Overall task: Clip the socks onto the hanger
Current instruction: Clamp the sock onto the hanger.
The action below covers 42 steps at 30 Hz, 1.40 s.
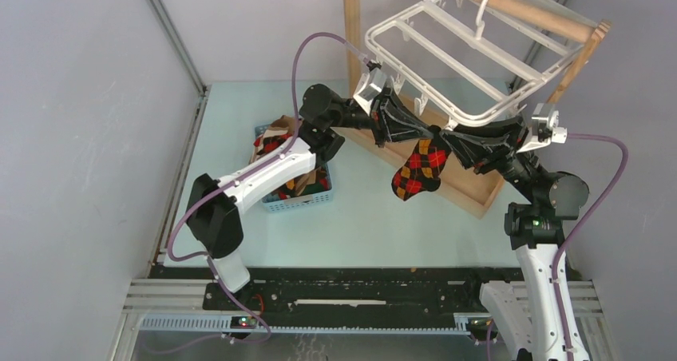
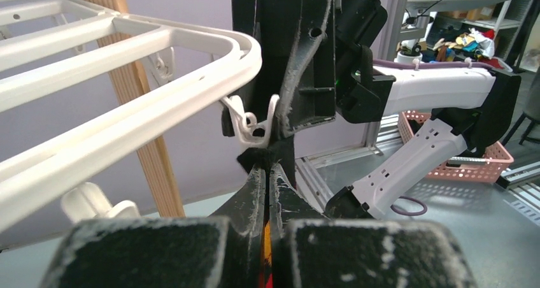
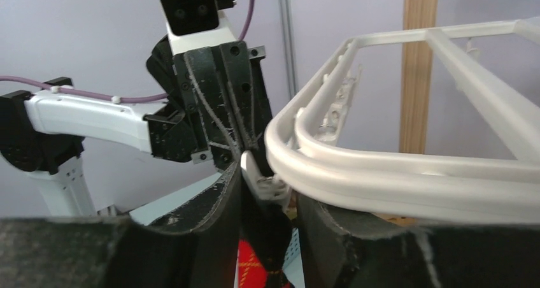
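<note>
— Left pincer (image 2: 268, 180) is pressing its jaws together on the black cuff of the argyle fabric sock (image 1: 417, 169), black with red, orange and yellow diamonds.

— Where is that sock hanging?

— It is dangling toe-down under the near rim of the white plastic rectangular hanger (image 3: 382, 173), cuff right at a small white clip (image 2: 249, 123), well above the tabletop (image 1: 375, 225).

— And the right pincer (image 3: 267, 187)?

— It is holding its jaws apart, straddling that clip. The left arm (image 1: 263, 173) and right arm (image 1: 543, 257) are reaching up and inward, meeting tip to tip.
</note>
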Motion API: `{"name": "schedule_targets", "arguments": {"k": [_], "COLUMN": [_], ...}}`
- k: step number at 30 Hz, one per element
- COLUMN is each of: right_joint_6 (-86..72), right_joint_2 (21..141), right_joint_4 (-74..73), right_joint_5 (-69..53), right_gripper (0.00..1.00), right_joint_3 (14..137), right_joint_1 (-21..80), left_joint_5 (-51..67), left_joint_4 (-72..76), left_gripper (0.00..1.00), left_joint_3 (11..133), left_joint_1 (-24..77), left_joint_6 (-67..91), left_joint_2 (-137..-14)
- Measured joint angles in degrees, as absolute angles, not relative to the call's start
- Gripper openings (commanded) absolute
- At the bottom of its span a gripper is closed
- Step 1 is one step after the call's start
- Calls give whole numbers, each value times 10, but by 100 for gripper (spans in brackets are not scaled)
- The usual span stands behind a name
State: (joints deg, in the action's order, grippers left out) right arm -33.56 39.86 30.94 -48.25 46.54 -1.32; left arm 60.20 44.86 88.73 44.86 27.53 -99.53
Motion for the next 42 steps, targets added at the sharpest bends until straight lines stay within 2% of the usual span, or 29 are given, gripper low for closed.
{"name": "schedule_targets", "arguments": {"k": [10,16,19,36,42], "right_joint_6": [-333,-322,-307,-216,-148], "right_joint_2": [382,373,361,283,262], "right_joint_4": [299,263,237,59,-54], "right_joint_5": [-515,-525,-532,-573,-581], "right_gripper": [59,69,73,74,73], "right_joint_3": [465,474,478,483,505], "right_joint_1": [-10,-14,-22,-99,-131], "left_joint_5": [595,562,537,484,441], "left_joint_4": [465,459,457,447,363], "left_gripper": [1,20,25,37,52], "left_joint_3": [887,887,884,800,722], "left_joint_1": [448,440,432,422,422], "left_joint_6": [290,290,289,288,255], "left_joint_2": [-998,-998,-997,-933,-841]}}
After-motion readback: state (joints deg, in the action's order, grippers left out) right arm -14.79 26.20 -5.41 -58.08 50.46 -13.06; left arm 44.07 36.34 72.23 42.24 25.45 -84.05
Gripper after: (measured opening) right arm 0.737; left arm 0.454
